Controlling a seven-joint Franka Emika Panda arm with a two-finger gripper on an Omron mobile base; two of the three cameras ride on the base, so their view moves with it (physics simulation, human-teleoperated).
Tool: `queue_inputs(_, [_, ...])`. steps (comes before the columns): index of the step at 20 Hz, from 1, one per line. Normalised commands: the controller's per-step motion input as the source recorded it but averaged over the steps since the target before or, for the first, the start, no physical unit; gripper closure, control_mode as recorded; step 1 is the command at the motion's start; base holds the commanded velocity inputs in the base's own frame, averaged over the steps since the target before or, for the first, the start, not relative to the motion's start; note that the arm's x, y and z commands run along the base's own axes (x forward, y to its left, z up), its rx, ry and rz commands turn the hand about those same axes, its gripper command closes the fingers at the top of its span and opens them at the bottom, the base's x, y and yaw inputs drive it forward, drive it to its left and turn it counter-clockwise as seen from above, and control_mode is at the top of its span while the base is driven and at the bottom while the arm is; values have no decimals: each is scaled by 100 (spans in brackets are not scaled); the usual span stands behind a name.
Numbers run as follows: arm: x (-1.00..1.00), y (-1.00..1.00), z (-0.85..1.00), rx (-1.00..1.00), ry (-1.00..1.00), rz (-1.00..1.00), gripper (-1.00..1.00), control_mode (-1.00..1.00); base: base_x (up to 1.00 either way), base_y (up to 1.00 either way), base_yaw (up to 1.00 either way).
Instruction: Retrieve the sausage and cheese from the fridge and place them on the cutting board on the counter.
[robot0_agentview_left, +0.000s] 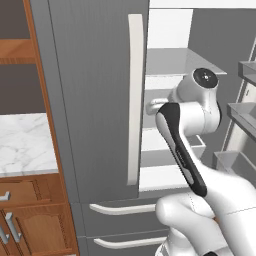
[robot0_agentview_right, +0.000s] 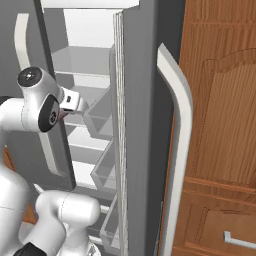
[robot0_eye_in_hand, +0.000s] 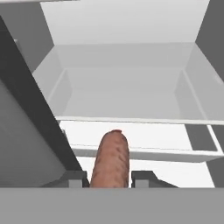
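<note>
Reddish-brown, rounded sausage (robot0_eye_in_hand: 110, 159) sits pinched in the hand (robot0_eye_in_hand: 109, 178), before grey fridge (robot0_eye_in_hand: 122, 92) shelves.

sausage (robot0_eye_in_hand: 110, 159) lower end behind gripper (robot0_eye_in_hand: 108, 178)

Sausage (robot0_eye_in_hand: 110, 159) before fridge (robot0_eye_in_hand: 127, 94) shelves

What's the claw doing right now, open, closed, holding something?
Claw: closed on the sausage, in front of the open fridge.
</note>
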Motion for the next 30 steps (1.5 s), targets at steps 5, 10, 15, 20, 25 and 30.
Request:
queue_inputs(5, [0,0,0,0,0,0,100,-100,0,0,0])
queue_inputs(10, [0,0,0,0,0,0,100,-100,0,0,0])
queue_inputs(15, [0,0,0,0,0,0,100,100,0,0,0])
queue_inputs(20, [0,0,0,0,0,0,100,100,-19,0,0])
queue_inputs(25, [0,0,0,0,0,0,100,100,-86,21,-2])
queue_inputs(30, [0,0,0,0,0,0,100,100,-45,32,63])
